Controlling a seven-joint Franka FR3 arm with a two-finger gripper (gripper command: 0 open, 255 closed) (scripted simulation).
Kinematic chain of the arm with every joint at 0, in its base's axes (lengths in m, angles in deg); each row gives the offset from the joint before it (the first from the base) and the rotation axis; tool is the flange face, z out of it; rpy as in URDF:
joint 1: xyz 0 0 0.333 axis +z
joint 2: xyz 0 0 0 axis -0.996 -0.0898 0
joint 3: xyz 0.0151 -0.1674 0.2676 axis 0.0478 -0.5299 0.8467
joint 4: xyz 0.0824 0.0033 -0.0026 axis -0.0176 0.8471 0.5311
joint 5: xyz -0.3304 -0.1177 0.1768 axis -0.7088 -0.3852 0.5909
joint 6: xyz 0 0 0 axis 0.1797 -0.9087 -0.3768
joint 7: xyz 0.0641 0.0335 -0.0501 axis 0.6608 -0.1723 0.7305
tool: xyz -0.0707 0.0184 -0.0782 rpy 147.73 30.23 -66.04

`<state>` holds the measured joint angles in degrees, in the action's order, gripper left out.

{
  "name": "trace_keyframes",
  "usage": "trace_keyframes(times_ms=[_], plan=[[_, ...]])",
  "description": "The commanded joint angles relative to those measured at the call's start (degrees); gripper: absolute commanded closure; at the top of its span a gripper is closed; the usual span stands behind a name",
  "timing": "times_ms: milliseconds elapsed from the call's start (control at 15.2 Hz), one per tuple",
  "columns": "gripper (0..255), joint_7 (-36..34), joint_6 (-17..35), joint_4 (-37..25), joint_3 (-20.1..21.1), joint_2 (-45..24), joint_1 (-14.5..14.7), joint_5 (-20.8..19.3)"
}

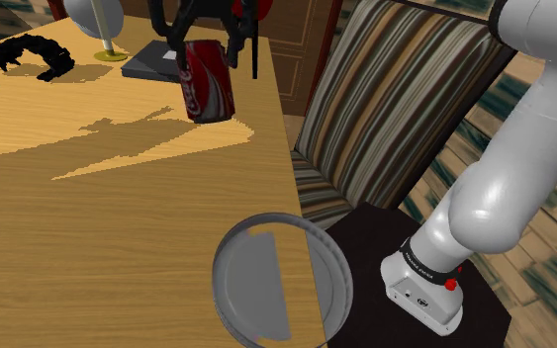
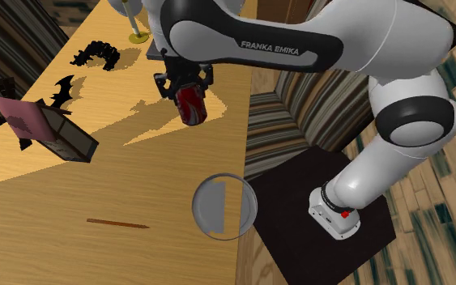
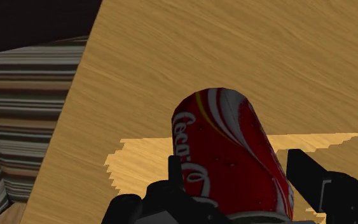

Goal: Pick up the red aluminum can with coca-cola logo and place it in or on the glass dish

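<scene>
The red Coca-Cola can (image 1: 210, 84) (image 2: 192, 105) hangs slightly tilted above the table near its far right edge in the shoulder view. My gripper (image 1: 209, 59) (image 2: 189, 87) comes down on it from above and is shut on its upper part. In the wrist view the can (image 3: 231, 153) sits between the two black fingers (image 3: 174, 175), which press on its sides. Its base no longer touches the wood. The round glass dish (image 1: 281, 282) (image 2: 224, 206) lies at the near table edge, partly overhanging it, well apart from the can.
A flat dark slab (image 1: 157, 59), a yellow-footed stem (image 1: 108, 54) and a black curled object (image 1: 29, 54) lie behind the can. A pink-faced box (image 2: 44, 125) and a thin stick (image 2: 117, 223) rest further along. A striped chair (image 1: 385, 109) stands beside the table edge.
</scene>
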<state>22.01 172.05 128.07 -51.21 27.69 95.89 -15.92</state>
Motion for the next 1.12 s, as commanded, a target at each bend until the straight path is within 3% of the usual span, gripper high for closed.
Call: trace_keyframes(times_ms=[0,528,1056], plan=[[255,-0.9,1.1,4.6,0.4,4.3,0.0,2.5],[255,-5.5,0.7,13.3,2.2,15.7,2.7,9.5],[255,-12.3,-1.4,16.9,5.2,23.6,6.5,15.1]])
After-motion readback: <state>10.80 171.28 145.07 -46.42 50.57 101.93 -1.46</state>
